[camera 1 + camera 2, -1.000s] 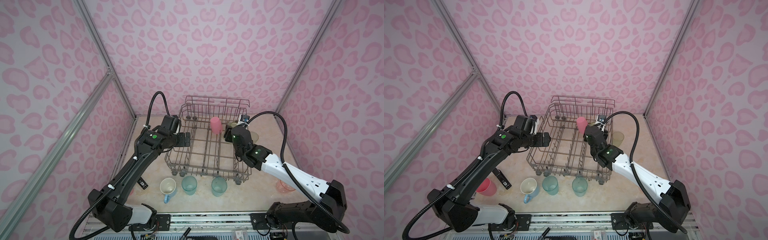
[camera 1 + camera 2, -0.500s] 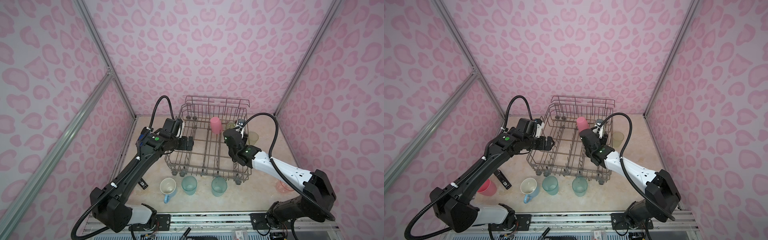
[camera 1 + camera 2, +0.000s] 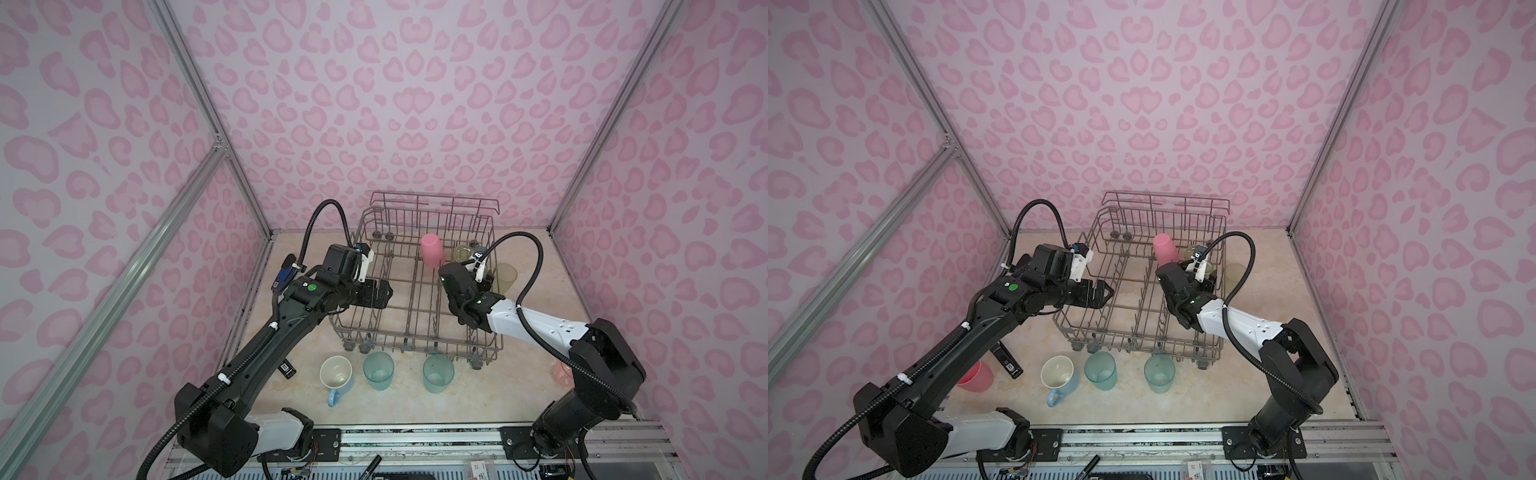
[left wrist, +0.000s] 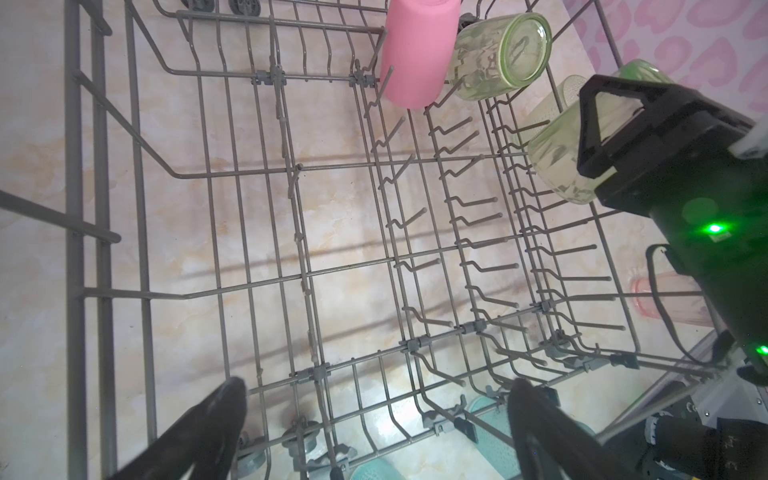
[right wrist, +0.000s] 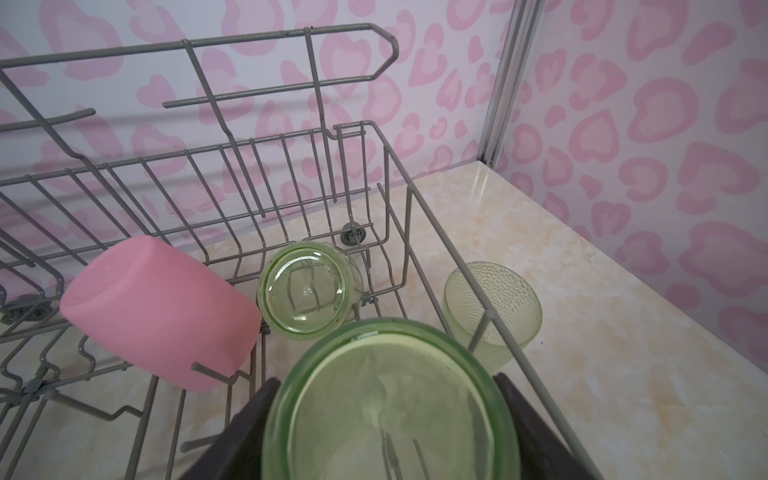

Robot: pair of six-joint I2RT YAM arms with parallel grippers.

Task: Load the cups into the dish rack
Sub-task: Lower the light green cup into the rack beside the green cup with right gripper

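the dish rack (image 3: 419, 332) sits on the table (image 3: 540, 299), close to the back wall. its tall rail (image 5: 291, 41) is at the back. in both top views other cups wait on the table outside it. at the front stand a light-blue mug (image 3: 336, 374), white inside, and two see-through teal cups (image 3: 378, 370) (image 3: 438, 374), all with the open end up. a bumpy yellow-green cup (image 5: 494, 307) stands just past the rack's right wall. one salmon cup (image 3: 561, 372) peeks out behind the right arm. another salmon cup (image 3: 976, 376) sits partly under the left arm. a blue stapler (image 3: 284, 274) lies by the left wall, and a small black thing (image 3: 1007, 361) lies near the mug.

two cups are in the rack, at the back. a pink cup (image 5: 162, 316) leans on the tines with its bottom up. right beside it is a clear green cup (image 5: 307, 295), also bottom up.

the right gripper (image 5: 388, 395) hangs over the right back part of the rack. its jaws squeeze a second clear green cup (image 5: 390, 440) from both sides, and the right wrist view shows the cup's bottom. the rack's right wall runs between this cup and the bumpy one. thin tines (image 4: 478, 203) poke up from the rack floor near it.

the left gripper (image 4: 378, 390) floats over the left side of the rack, jaws spread wide, with nothing in them.
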